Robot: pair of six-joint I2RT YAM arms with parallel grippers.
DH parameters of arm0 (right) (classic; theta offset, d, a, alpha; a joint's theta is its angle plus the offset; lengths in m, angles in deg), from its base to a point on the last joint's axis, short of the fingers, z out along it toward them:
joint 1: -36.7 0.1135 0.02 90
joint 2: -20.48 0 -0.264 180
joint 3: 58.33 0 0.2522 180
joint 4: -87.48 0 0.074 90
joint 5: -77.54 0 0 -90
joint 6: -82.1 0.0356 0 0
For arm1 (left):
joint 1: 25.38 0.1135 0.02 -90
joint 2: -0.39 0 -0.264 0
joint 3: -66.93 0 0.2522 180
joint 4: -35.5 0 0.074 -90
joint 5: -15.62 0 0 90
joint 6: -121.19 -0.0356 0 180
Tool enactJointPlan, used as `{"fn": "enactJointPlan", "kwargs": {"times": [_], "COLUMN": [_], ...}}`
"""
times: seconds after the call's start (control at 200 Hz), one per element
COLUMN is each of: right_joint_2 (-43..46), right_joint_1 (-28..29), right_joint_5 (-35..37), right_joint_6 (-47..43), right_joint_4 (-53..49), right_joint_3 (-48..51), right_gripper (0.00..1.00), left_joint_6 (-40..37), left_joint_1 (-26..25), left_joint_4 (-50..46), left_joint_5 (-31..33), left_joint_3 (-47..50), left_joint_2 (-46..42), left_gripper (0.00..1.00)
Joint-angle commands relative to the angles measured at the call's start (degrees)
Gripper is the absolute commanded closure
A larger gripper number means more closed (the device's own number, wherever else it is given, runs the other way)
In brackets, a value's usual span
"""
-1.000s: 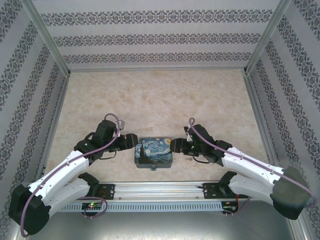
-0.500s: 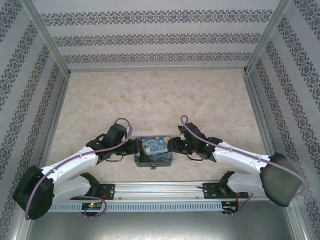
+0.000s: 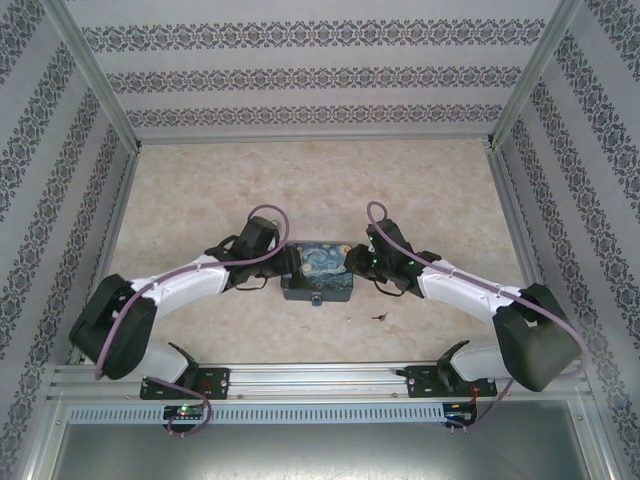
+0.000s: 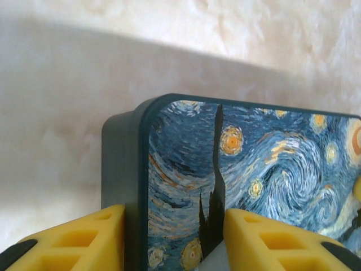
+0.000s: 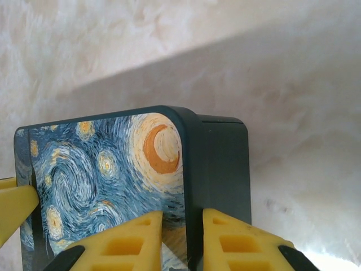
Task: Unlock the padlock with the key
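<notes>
Blue box (image 3: 320,268): middle of the frame
Left gripper (image 4: 172,231): holds box's left end
Right gripper (image 5: 183,231): holds its right end

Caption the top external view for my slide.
Left end effector and right end effector grip opposite ends of a rectangular box painted with a blue night sky.

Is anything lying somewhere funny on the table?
Yes. A tiny dark sliver, likely the key, lies alone on the table, right of the padlock, while the left pincer and right pincer clamp the painted box instead.
</notes>
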State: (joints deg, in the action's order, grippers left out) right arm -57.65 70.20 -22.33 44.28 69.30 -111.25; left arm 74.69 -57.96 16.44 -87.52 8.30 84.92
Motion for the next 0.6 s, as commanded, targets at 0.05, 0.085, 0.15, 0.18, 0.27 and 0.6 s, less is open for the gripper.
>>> {"fn": "enactJointPlan", "kwargs": {"times": [0.05, 0.085, 0.15, 0.18, 0.27, 0.6], "right_joint_2": [-4.0, -4.4, -5.0, -5.2, -5.7, -5.1], "right_joint_1": [-0.3, -0.7, -1.4, -1.7, -2.5, -4.0], "right_joint_5": [-5.2, -5.2, -5.6, -5.6, -6.2, -7.5], "right_joint_6": [-1.4, -1.3, -0.8, -0.7, -0.3, 0.1], "right_joint_4": [3.4, 3.4, 3.9, 4.2, 4.5, 4.7], "right_joint_3": [-4.5, -4.8, -5.1, -5.1, -5.6, -6.3], "right_gripper": [0.78, 0.77, 0.75, 0.73, 0.68, 0.49], "left_joint_6": [-3.7, -3.9, -4.4, -4.6, -4.6, -4.9], "left_joint_1": [-0.3, -0.2, 0.4, 0.7, 1.6, 3.9], "left_joint_4": [3.5, 3.4, 3.1, 2.9, 2.9, 2.8], "left_joint_5": [-4.3, -4.3, -3.8, -3.7, -3.2, -3.8], "left_joint_3": [-5.7, -6.2, -6.8, -6.7, -6.2, -5.2], "left_joint_2": [7.4, 8.0, 8.4, 8.5, 8.1, 5.9], "left_gripper": [0.51, 0.51, 0.49, 0.47, 0.43, 0.32]}}
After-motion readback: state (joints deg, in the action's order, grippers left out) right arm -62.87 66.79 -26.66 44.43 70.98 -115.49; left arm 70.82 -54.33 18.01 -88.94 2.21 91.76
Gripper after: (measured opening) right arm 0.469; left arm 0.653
